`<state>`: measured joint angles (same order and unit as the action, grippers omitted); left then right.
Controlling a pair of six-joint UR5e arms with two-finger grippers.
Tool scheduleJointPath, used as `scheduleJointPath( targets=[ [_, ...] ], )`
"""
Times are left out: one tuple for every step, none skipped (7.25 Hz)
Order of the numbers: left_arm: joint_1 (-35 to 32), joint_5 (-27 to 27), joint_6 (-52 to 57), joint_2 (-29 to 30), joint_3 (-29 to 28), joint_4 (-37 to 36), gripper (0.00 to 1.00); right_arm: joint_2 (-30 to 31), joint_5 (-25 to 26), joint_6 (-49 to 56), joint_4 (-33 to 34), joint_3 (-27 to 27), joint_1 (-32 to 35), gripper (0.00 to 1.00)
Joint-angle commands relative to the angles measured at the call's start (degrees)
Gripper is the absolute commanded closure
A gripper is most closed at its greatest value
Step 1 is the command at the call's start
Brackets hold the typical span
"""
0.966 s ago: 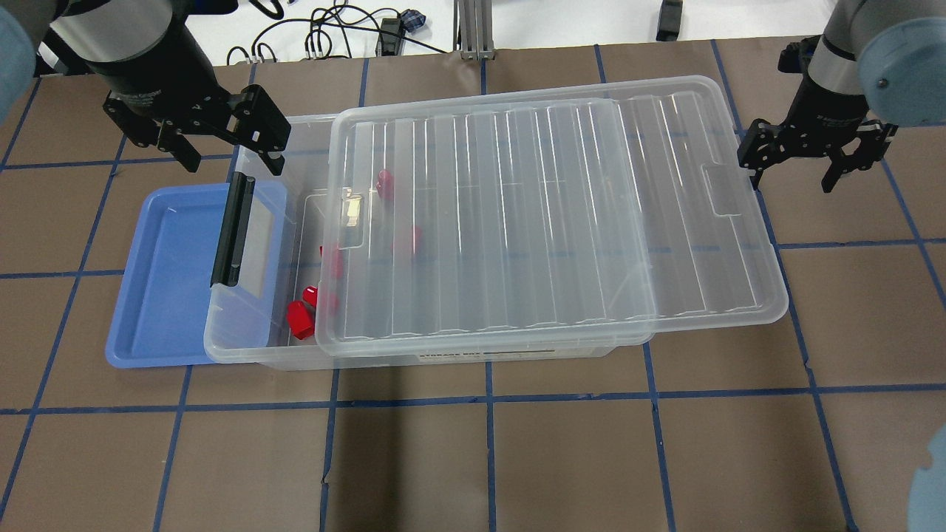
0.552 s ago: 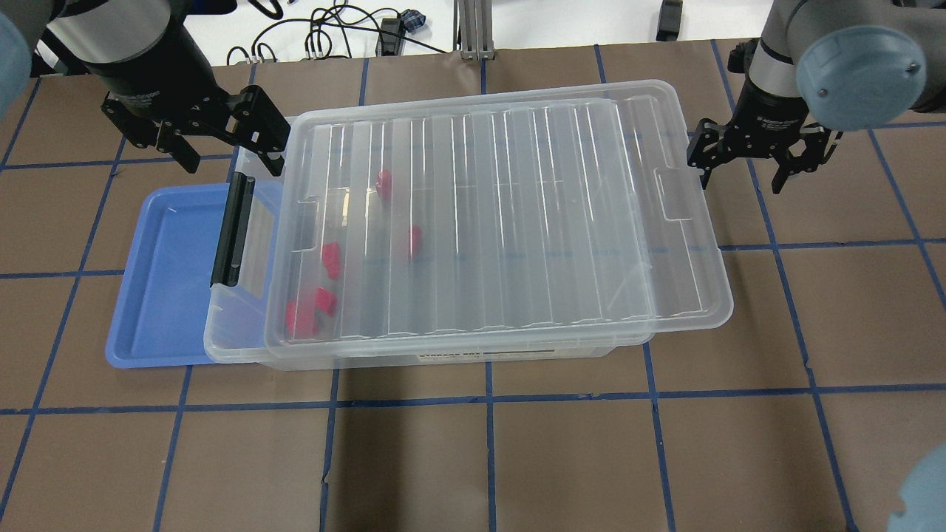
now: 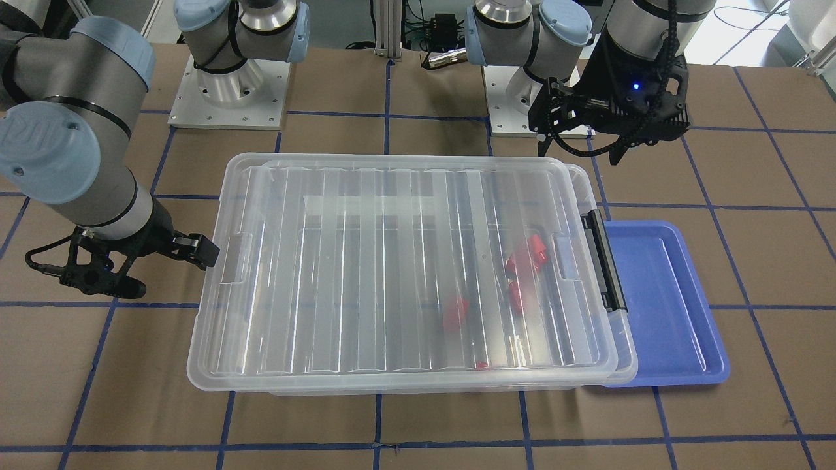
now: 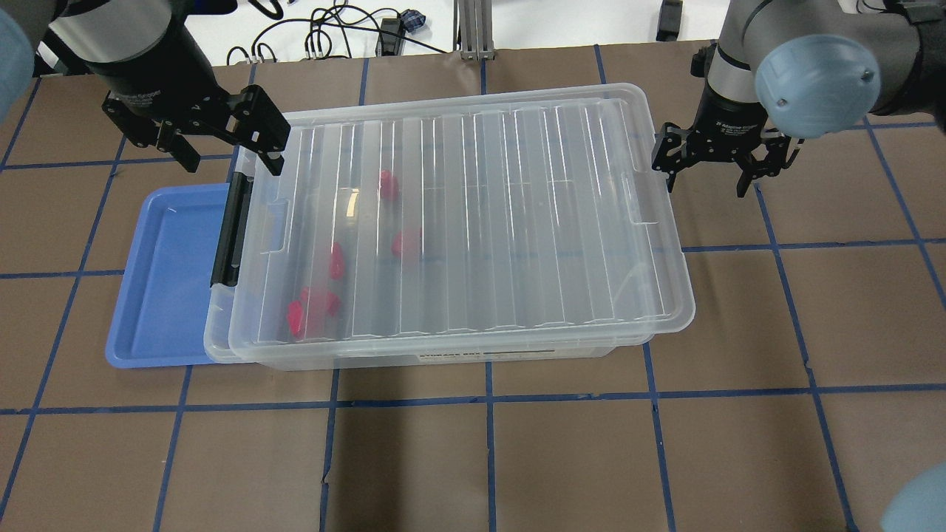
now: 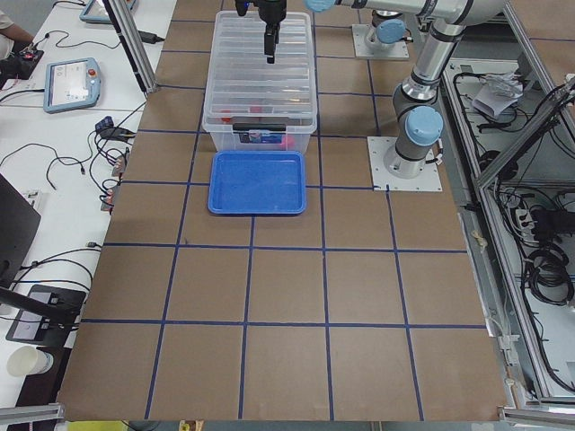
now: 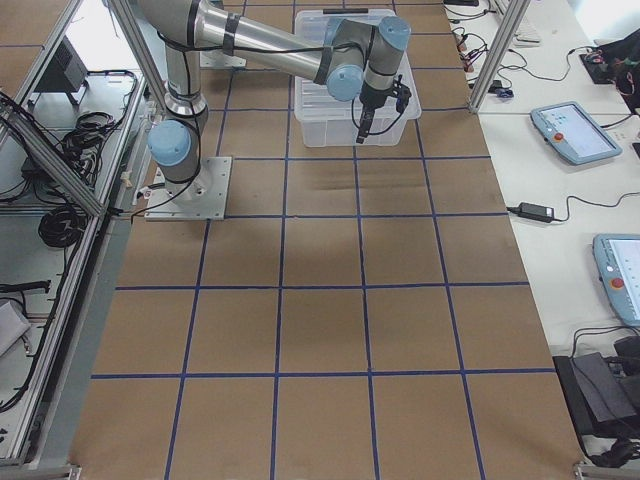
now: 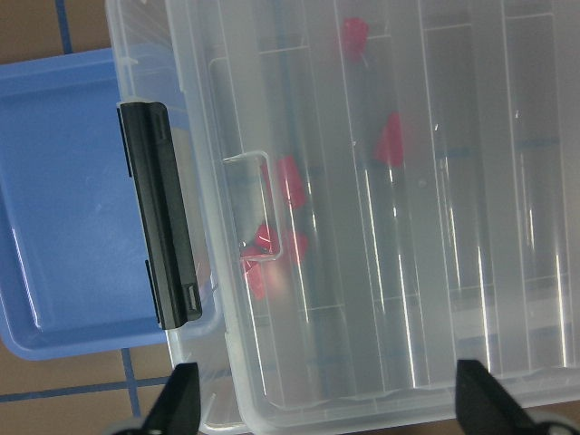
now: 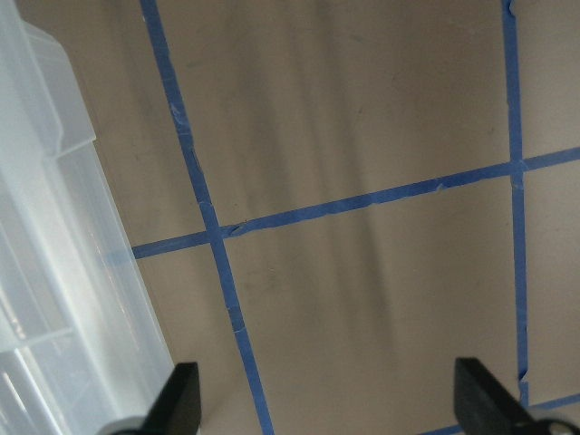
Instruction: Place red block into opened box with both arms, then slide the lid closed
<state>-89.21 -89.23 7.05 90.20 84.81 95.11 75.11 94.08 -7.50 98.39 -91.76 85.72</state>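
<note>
A: Which step?
B: Closing. Blocks [image 4: 307, 314] lie in the box [image 4: 214, 341] under the lid [image 4: 480, 222], nearly home at the latch [image 4: 229, 229].
A: Grippers?
B: Both spread, empty: left gripper [image 4: 230, 164] over the latch corner, right gripper [image 4: 706, 185] beside the lid's end. Probably one last nudge latchward.

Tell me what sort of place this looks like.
Probably a robotics lab or test cell: two robot arms are bolted to a table gridded with blue tape, with control tablets and loose cables on the benches alongside.
</note>
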Motion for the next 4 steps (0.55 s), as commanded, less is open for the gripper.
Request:
scheduleJointPath(
  targets=[
    [0.0,0.11,-0.02,0.15,0.0,-0.01,0.0,0.04,-1.17,-0.67,-0.04,0.0,0.5,0.0],
    [0.0,0.28,-0.02,0.33,0.0,-0.01,0.0,0.13,-1.79,-0.67,0.14,0.17,0.59,0.0],
    [0.0,0.28,0.07,-0.02,0.0,0.08,0.0,0.13,-1.19,0.11,0.31,0.78,0.33,0.0],
    [0.09,0.37,-0.02,-0.02,0.0,-0.01,0.0,0.48,-0.83,0.47,0.57,1.4,-0.46,0.0]
  ],
)
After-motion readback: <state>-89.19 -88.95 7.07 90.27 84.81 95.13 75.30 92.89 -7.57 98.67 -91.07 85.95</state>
